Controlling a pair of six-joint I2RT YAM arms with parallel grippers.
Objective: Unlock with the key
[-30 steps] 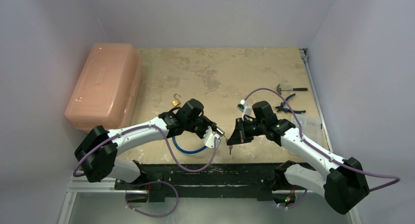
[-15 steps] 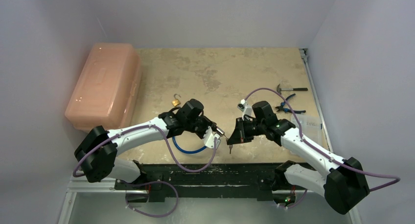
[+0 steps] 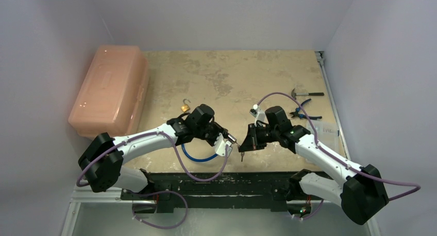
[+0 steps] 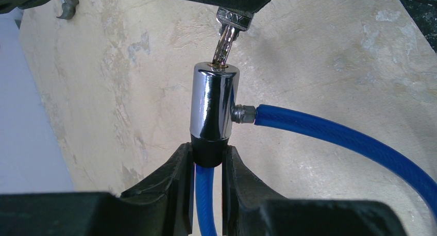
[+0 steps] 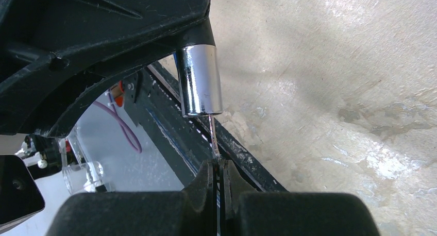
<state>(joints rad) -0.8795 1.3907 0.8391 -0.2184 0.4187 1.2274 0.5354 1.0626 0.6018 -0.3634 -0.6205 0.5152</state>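
My left gripper point(image 4: 207, 158) is shut on the black end of a chrome lock cylinder point(image 4: 214, 99) joined to a blue cable point(image 4: 340, 138); the cylinder also shows in the right wrist view point(image 5: 199, 80) and in the top view point(image 3: 230, 139). My right gripper point(image 5: 218, 166) is shut on a silver key point(image 5: 213, 138), whose blade sits in the cylinder's keyhole. From the left wrist view the key point(image 4: 228, 37) enters the top of the cylinder. In the top view the two grippers meet above the table's near edge, left point(image 3: 222, 143), right point(image 3: 246, 144).
A pink plastic box point(image 3: 109, 89) stands at the left. A brass padlock point(image 3: 185, 106) with open shackle lies behind the left arm. A small hammer point(image 3: 305, 94), pliers point(image 3: 301, 112) and a clear bag point(image 3: 324, 129) lie at the right. The table's black front rail point(image 5: 227, 138) runs below the lock.
My right gripper has barely moved. The left arm has not visibly moved.
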